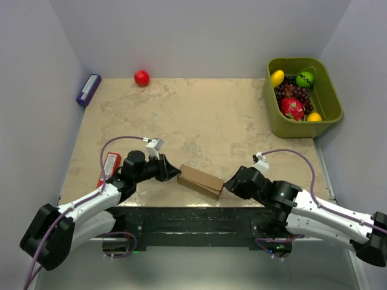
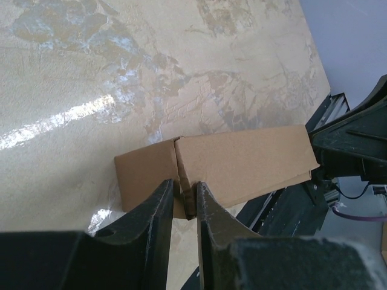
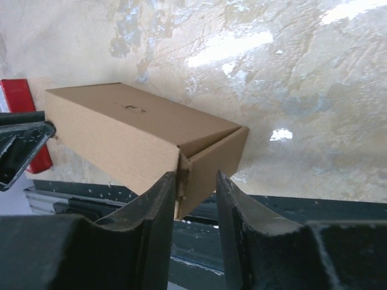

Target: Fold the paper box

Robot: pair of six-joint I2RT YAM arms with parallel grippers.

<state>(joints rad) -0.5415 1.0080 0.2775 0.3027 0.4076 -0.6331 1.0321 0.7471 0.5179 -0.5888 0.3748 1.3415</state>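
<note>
The paper box (image 1: pixel 201 180) is a small brown cardboard box, folded into shape, near the table's front edge between my two grippers. My left gripper (image 1: pixel 172 172) is at its left end. In the left wrist view the jaws (image 2: pixel 184 187) are shut on a cardboard edge of the box (image 2: pixel 242 160), beside a seam between two panels. My right gripper (image 1: pixel 228 181) is at the box's right end. In the right wrist view the jaws (image 3: pixel 195 178) are open astride the box's (image 3: pixel 133 130) end corner; the left finger (image 3: pixel 163 199) touches the cardboard and the right finger stands apart.
A flat red box (image 1: pixel 109 168) lies left of my left arm and shows in the right wrist view (image 3: pixel 21 99). A small purple box (image 1: pixel 88 89) and a red ball (image 1: pixel 141 77) are at the back left. A green bin (image 1: pixel 296 128) of fruit is at the back right.
</note>
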